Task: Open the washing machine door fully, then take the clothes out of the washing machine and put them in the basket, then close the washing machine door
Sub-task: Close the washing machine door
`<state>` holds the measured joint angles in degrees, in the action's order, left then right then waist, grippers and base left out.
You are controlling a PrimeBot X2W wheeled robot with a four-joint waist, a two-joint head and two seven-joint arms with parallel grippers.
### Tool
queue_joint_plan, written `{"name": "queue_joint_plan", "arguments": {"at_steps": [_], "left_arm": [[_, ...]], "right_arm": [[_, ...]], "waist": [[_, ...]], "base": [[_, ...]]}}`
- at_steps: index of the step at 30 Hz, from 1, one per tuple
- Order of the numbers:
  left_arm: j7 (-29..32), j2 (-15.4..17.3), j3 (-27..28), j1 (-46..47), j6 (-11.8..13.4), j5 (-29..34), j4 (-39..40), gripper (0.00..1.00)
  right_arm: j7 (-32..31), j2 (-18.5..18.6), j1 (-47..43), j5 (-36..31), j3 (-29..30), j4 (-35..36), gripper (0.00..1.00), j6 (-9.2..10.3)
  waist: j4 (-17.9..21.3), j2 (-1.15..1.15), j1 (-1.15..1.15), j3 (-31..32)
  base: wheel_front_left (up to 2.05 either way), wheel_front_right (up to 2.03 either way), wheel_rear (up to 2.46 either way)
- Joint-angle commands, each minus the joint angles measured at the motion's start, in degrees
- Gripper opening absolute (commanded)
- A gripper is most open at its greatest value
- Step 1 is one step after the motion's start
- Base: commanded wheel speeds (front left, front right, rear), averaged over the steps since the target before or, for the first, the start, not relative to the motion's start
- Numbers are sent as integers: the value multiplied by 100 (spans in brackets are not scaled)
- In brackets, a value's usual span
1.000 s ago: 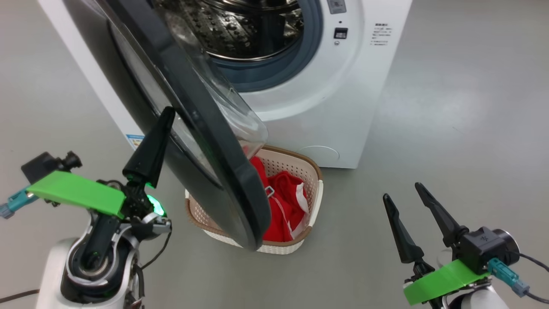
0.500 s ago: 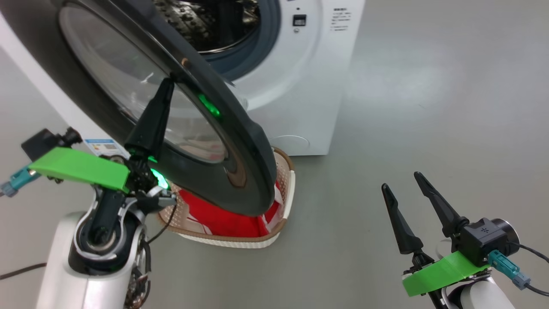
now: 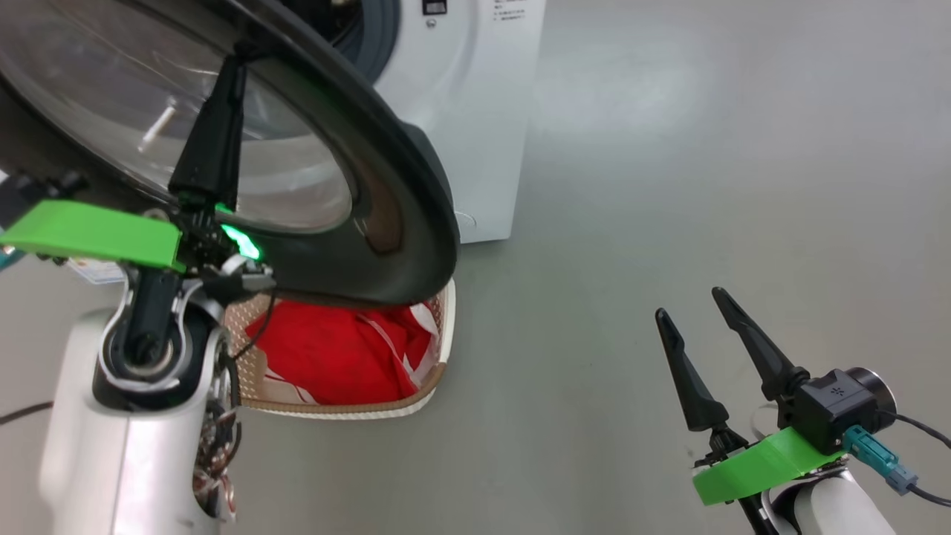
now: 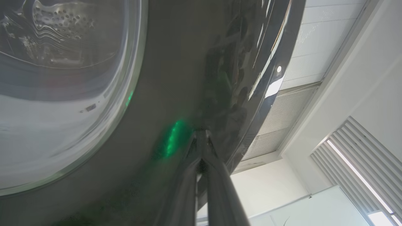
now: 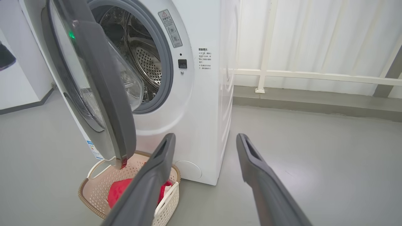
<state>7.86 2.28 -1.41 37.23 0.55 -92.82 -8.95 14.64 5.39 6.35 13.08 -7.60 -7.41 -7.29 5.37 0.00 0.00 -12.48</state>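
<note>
The washing machine door [image 3: 386, 178], black-rimmed with a glass window, stands partly open in front of the white washing machine [image 3: 475, 111]. My left gripper [image 3: 238, 63] is shut, holding nothing, and its tip presses on the door's outer face. In the left wrist view the closed left gripper [image 4: 201, 135] meets the glossy door [image 4: 176, 78]. Below the door, the red clothes [image 3: 334, 357] lie in the basket [image 3: 442, 334]. My right gripper [image 3: 689, 305] hangs open and empty at the lower right. The right wrist view looks past the right gripper [image 5: 205, 138] at the door [image 5: 103, 94], the washing machine [image 5: 201, 119], the clothes [image 5: 121, 191] and the basket [image 5: 94, 185].
Grey floor [image 3: 669, 148] stretches wide to the right of the machine. A white railing and a curtain [image 5: 314, 75] stand behind it on the right. The bare steel drum [image 5: 144, 62] shows through the gap.
The head camera has shifted right and down. The door has swung round towards the machine, with my shut left gripper staying against its outer face. The right gripper has moved a little sideways.
</note>
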Motion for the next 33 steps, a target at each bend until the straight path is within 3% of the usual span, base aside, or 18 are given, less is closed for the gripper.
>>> {"name": "queue_joint_plan", "arguments": {"at_steps": [1,23,33], "left_arm": [[-43,104,141,302,-78,80,46,0],[-218,279,253,1278,-463,311,-1030,0],[-82,228,164,1255,-576,223,-1242,0]], "right_arm": [[36,58,217,13,-104,168,100,-20],[36,33,425,80,-276,175,100,-20],[36,12,392,126,-302,138,100,-20]], "waist": [[102,0,0,-108],[525,0,0,-456],[447,0,0,-362]], "base": [[0,0,0],[0,0,0],[0,0,0]]}}
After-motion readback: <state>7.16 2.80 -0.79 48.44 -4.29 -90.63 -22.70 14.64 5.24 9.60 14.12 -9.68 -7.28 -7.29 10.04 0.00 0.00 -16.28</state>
